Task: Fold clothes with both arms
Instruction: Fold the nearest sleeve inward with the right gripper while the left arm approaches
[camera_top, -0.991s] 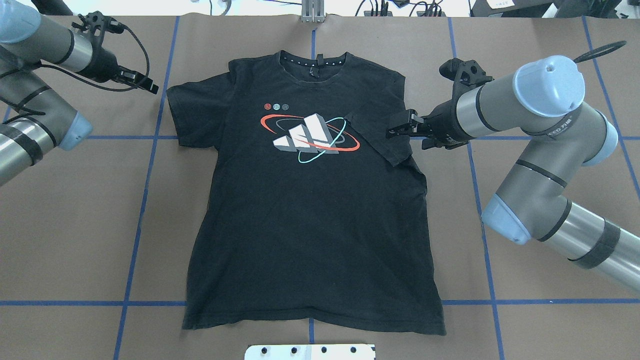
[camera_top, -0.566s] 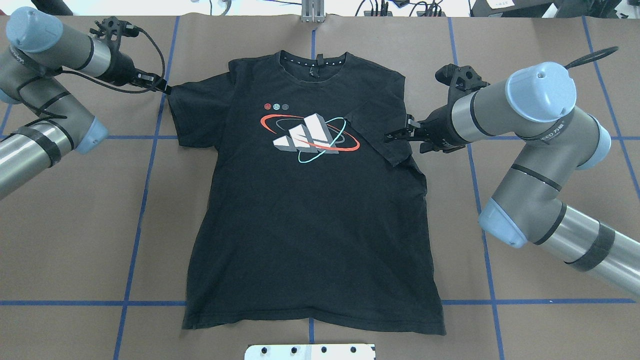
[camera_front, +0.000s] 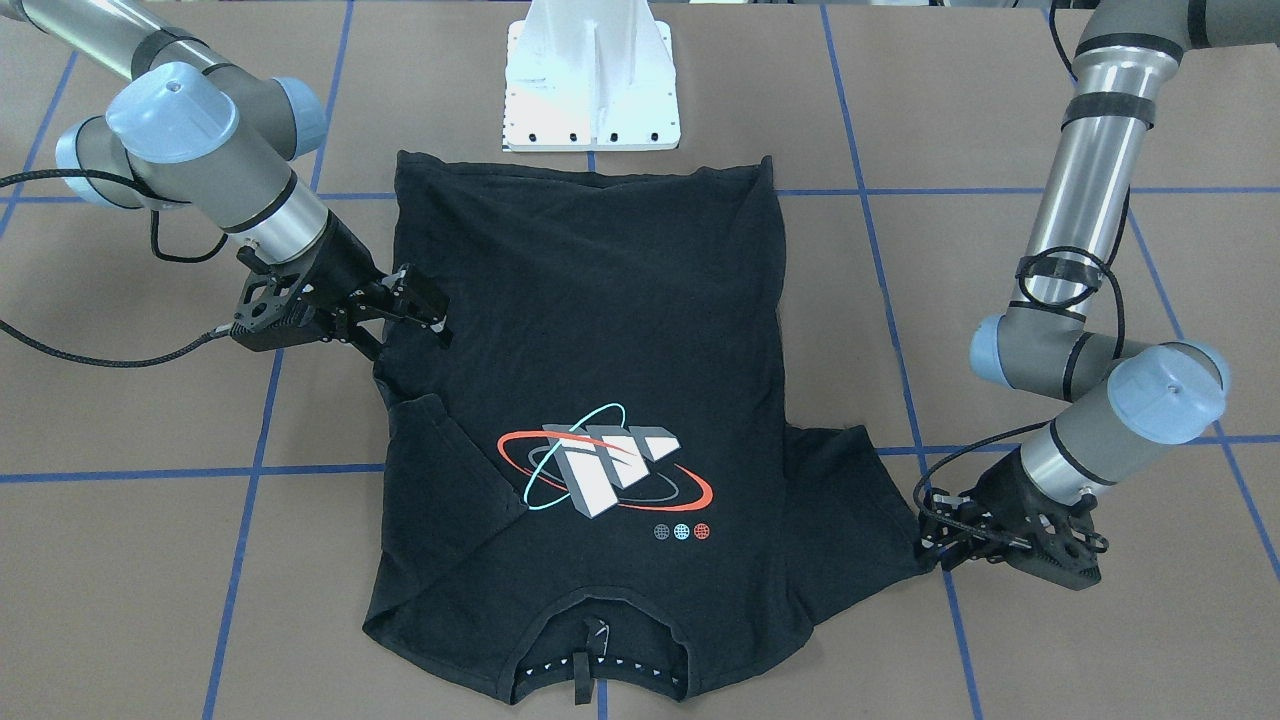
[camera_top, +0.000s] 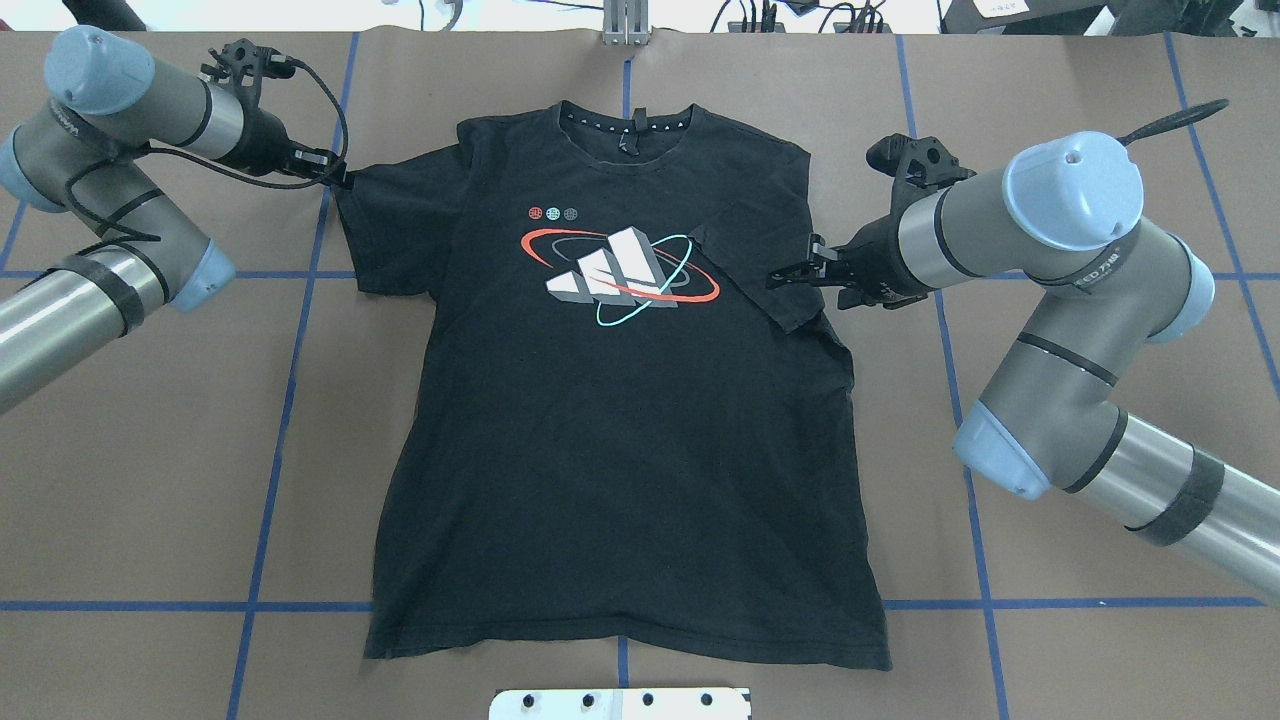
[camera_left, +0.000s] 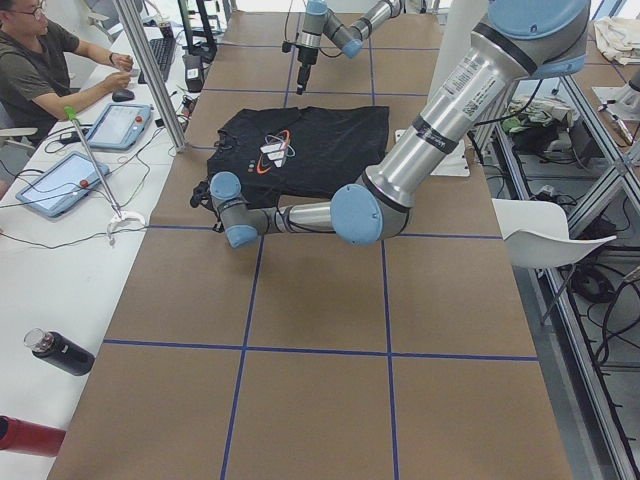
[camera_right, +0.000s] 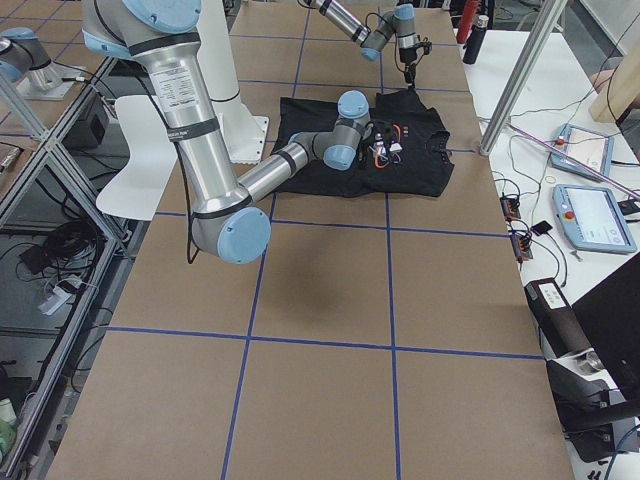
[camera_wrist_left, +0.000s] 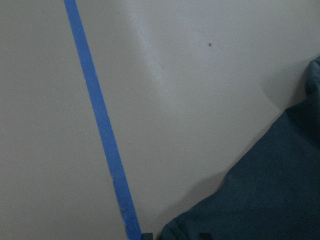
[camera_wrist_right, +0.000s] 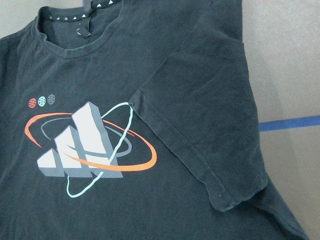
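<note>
Overhead exterior: T-shirt (camera_top: 620, 450) flat on surface (camera_top: 150, 450), graphic up; right hand (camera_top: 790, 272), 3 o'clock, spread over infolded sleeve (camera_top: 755, 265); left hand (camera_top: 335, 178), 10 o'clock, at other sleeve (camera_top: 385, 230), probably to fold it likewise; grip cannot be told.

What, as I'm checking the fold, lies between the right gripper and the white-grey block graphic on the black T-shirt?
The black folded-in short sleeve, lying on the chest between the right gripper and the white-grey graphic; the overhead view shows it.
</note>
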